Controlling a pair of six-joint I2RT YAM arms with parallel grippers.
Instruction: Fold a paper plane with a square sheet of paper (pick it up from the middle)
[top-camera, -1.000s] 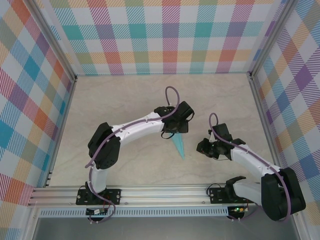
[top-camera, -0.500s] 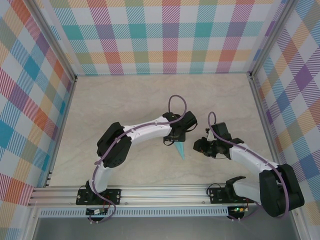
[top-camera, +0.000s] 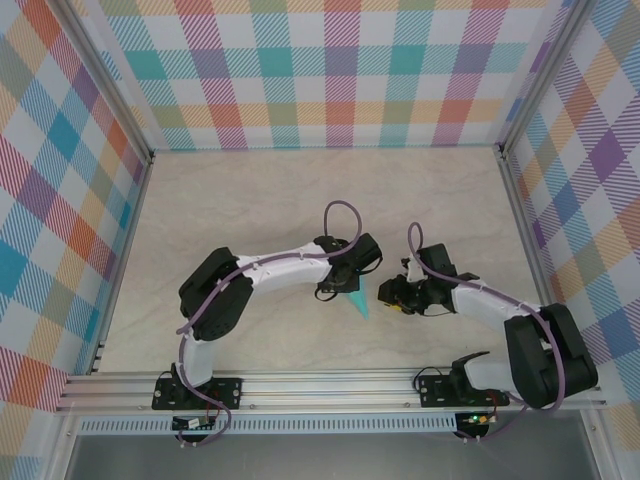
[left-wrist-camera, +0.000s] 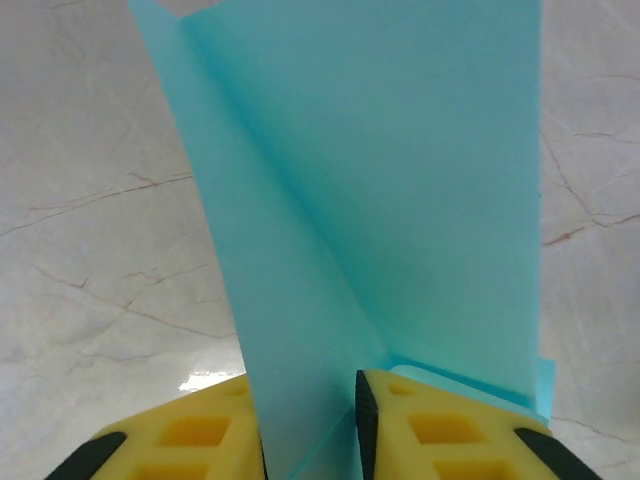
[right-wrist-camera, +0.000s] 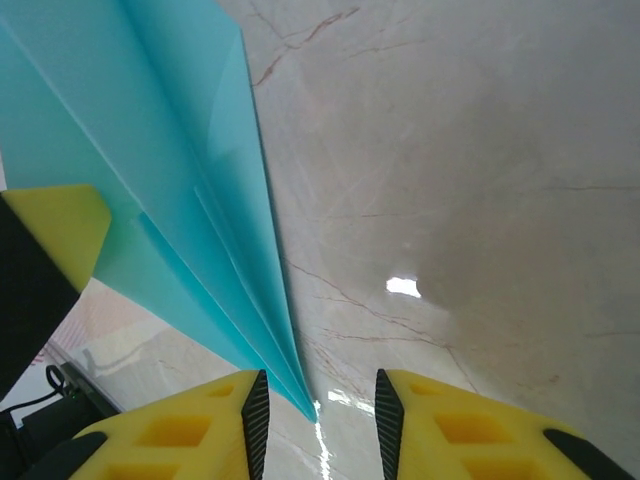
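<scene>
I see the paper plane near the middle of the table, a little toward the near edge, with its nose pointing at that edge. My left gripper has its jaws narrow, and the plane's raised fold stands between them. I cannot tell whether they pinch it. My right gripper has its jaws slightly apart. The plane's nose lies beyond the fingertips and, as far as I can see, touches neither finger.
</scene>
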